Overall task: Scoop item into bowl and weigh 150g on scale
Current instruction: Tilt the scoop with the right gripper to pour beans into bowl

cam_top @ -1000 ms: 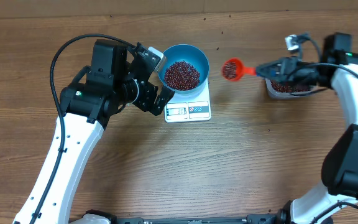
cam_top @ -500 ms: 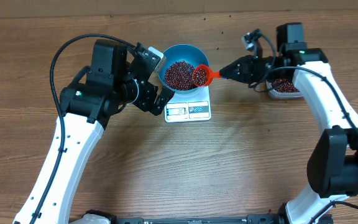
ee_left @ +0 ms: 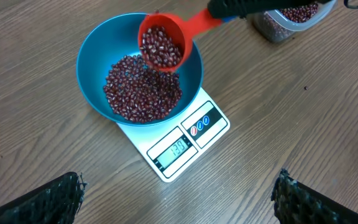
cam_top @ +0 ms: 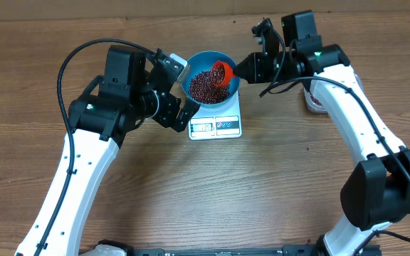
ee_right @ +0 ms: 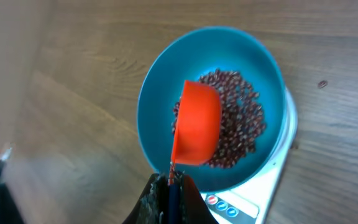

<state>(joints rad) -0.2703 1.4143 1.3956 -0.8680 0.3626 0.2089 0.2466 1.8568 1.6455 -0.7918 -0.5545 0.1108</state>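
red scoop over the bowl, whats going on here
The right claw holds a red scoop of beans tipped over the blue bowl, which sits on the scale. The bowl has a heap of beans in it. The left claw hangs open beside the scale, holding nothing. A tub with more beans stands off to the side.

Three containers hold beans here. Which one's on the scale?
The light-blue bowl, sitting on the white scale. The red scoop hangs tilted above it; the clear tub stands on the table, apart.
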